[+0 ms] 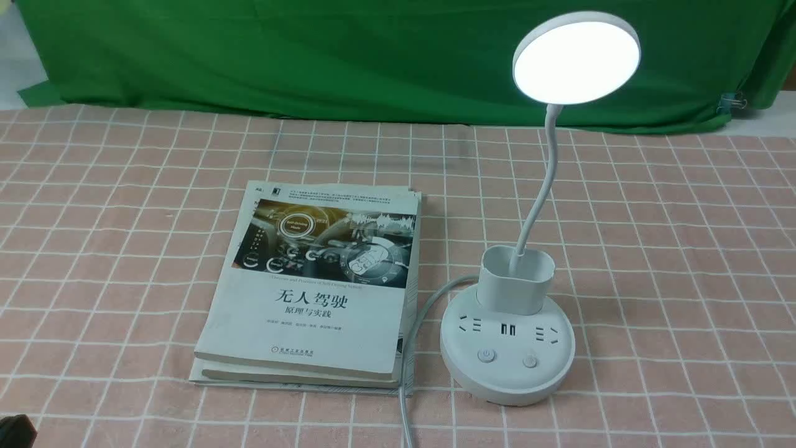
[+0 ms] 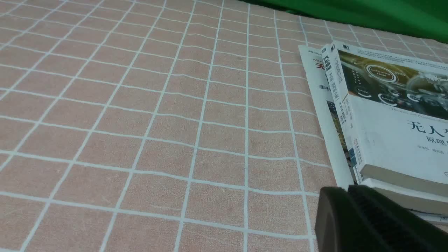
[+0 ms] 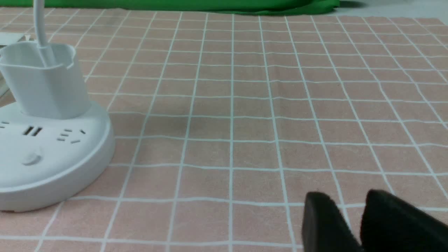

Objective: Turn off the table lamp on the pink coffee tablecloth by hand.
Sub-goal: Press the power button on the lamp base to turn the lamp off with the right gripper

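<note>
The white table lamp stands on the pink tablecloth [image 1: 653,261] right of centre, and its round head [image 1: 576,57] is lit. Its round base [image 1: 507,373] carries sockets and two buttons, left [image 1: 486,355] and right [image 1: 530,361]. The base also shows in the right wrist view [image 3: 70,175], with the cup holder [image 3: 43,80]. My right gripper [image 3: 350,203] hovers low over bare cloth well to the side of the base, its fingers slightly apart and empty. My left gripper [image 2: 346,190] is shut and empty beside the books' near corner; only a dark edge of it [image 1: 15,429] shows in the front view.
Three stacked white books [image 1: 311,286] lie just left of the lamp base, also in the left wrist view [image 2: 392,133]. The lamp's grey cord [image 1: 407,373] runs between books and base toward the front edge. A green backdrop cloth [image 1: 280,56] hangs behind the table.
</note>
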Controlling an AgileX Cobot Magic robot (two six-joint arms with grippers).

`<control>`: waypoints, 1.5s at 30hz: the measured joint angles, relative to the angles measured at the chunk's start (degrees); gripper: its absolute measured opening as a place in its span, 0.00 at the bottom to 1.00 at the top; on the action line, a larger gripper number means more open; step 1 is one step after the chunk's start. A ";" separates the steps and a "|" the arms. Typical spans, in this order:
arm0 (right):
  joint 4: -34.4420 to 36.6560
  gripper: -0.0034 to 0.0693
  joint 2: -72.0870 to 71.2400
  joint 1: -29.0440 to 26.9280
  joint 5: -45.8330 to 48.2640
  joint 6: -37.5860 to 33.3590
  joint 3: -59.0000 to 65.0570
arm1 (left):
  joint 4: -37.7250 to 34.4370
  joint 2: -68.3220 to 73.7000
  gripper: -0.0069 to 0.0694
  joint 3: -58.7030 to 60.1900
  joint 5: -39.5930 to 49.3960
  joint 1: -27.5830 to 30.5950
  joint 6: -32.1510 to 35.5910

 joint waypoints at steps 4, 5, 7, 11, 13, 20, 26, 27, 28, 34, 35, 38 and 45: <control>0.00 0.38 0.00 0.00 0.00 0.00 0.00 | 0.00 0.00 0.10 0.00 0.00 0.00 0.00; 0.00 0.38 0.00 0.00 0.00 0.00 0.00 | 0.00 0.00 0.10 0.00 0.00 0.00 0.00; 0.00 0.38 0.00 0.00 0.00 0.00 0.00 | 0.00 0.00 0.10 0.00 0.00 0.00 0.00; 0.00 0.38 0.00 0.00 0.00 0.06 0.00 | 0.00 0.00 0.10 0.00 0.00 0.00 0.00; 0.00 0.38 0.00 0.00 0.00 0.06 0.00 | 0.00 0.00 0.10 0.00 0.00 0.00 0.00; 0.00 0.38 0.00 0.00 0.00 0.06 0.00 | 0.00 0.00 0.10 0.00 0.00 0.00 0.00; 0.00 0.38 0.00 0.00 0.00 0.06 0.00 | 0.00 0.00 0.10 0.00 0.00 0.00 0.00; 0.00 0.38 0.00 0.00 0.00 0.06 0.00 | 0.00 0.00 0.10 0.00 0.00 0.00 0.00; 0.00 0.38 0.00 0.00 0.00 0.06 0.00 | 0.00 0.00 0.10 0.00 0.00 0.00 0.00; 0.00 0.38 0.00 0.00 0.00 0.06 0.00 | 0.00 0.00 0.10 0.00 0.00 0.00 0.00; 0.00 0.38 0.00 0.00 0.00 0.06 0.00 | 0.00 0.00 0.10 0.00 0.00 0.00 0.00; 0.00 0.38 0.00 0.00 -0.05 0.06 0.00 | 0.00 0.00 0.10 0.00 0.00 0.00 0.00; 1.67 0.38 0.00 0.00 -1.27 5.58 0.00 | 0.00 0.00 0.10 0.00 0.00 0.00 0.00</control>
